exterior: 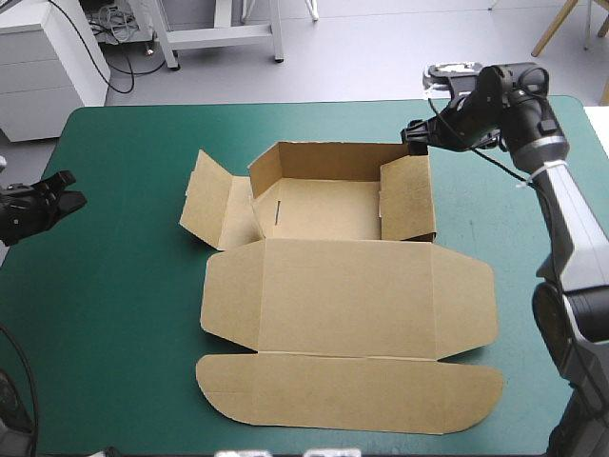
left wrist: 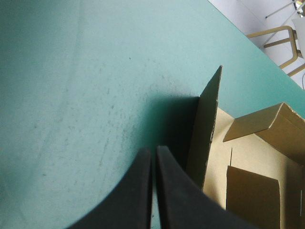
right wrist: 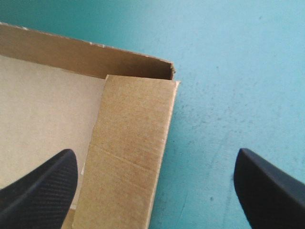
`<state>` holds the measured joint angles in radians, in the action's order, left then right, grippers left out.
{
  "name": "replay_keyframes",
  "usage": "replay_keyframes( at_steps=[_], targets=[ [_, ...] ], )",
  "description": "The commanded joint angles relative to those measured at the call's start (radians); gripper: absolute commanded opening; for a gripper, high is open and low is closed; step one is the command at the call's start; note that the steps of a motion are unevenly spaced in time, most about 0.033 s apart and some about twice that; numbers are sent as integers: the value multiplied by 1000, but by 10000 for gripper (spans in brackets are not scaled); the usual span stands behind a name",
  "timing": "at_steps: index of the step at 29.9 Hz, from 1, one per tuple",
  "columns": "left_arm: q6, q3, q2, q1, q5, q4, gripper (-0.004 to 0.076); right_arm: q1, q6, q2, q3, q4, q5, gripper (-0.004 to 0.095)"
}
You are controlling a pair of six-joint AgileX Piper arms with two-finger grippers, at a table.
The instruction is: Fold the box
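**High view.** The teal-green cover [exterior: 105,324] lies smooth. The box [exterior: 343,295] sits mid-table. Its tray stands toward the far edge, with the far and right walls raised and the left wall splayed outward. The lid lies flat toward the near edge, so the long axis runs near to far. Bare cover borders the box on the left and right. The left gripper [exterior: 65,198] is at the table's left edge, well apart from the box. The right gripper [exterior: 416,133] hangs at the tray's far right corner.

**Left wrist view.** The left gripper [left wrist: 153,151] has its jaws pressed together over bare cover [left wrist: 71,71]. The box [left wrist: 248,157] lies to the right, splayed wall foremost.

**Right wrist view.** The right gripper [right wrist: 155,157] has its jaws spread wide. They straddle the right wall of the box [right wrist: 133,133], one finger over the tray floor and the other over open cover [right wrist: 238,71].
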<state>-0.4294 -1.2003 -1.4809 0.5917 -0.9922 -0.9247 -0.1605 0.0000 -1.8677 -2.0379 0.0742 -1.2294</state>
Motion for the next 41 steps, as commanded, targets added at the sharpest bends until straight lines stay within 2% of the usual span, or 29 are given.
replay_keyframes(
  at_steps=[1, 9, 17, 24, 29, 35, 41],
  targets=[
    [-1, -25, 40, 2, 9, -53, 7, 8, 30, 146, -37, -38, 25, 823],
    [-1, -25, 40, 2, 9, -53, 7, 6, 86, 278, -36, -37, 24, 823],
    [-6, -25, 40, 2, 9, -53, 7, 6, 86, 296, -36, -10, 24, 819],
    [-6, -25, 40, 2, 7, -73, 7, 6, 84, 292, 136, -48, 29, 819],
    [-6, -25, 40, 2, 4, -97, 7, 6, 86, 225, 223, -36, 64, 819],
    [-6, -25, 40, 2, 4, -107, 7, 5, 71, 76, 225, 37, 54, 819],
    [-6, -25, 40, 2, 4, -108, 7, 5, 73, -29, 225, 38, 65, 819]
  ],
)
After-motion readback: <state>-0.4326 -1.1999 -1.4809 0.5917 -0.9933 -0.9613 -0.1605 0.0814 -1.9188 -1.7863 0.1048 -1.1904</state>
